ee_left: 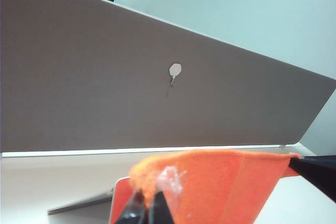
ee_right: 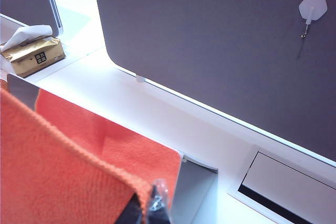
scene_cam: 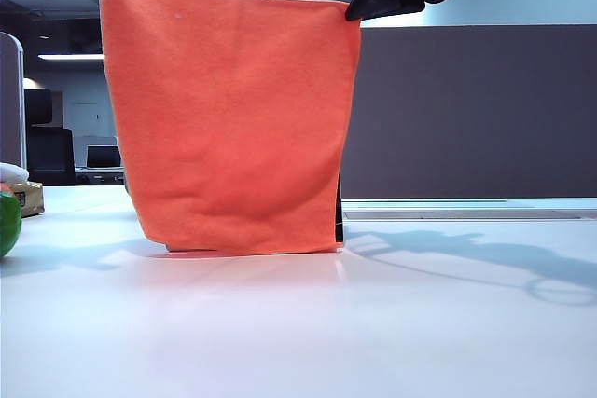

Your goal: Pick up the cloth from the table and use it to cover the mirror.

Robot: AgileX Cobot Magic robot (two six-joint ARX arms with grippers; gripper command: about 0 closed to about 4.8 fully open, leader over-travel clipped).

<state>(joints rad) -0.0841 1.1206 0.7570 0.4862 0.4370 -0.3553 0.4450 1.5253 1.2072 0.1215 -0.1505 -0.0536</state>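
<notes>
Cloth (scene_cam: 229, 109), fuzzy orange microfibre, hangs from left gripper (ee_left: 149, 205) and right gripper (ee_right: 149, 208).

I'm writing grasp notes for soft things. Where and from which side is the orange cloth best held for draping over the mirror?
By its two top corners, as now: the left gripper and right gripper, both shut on the cloth, pinch one corner each with the fingers about level. Held so, the limp sheet hangs flat and spread in front of the mirror.
</notes>
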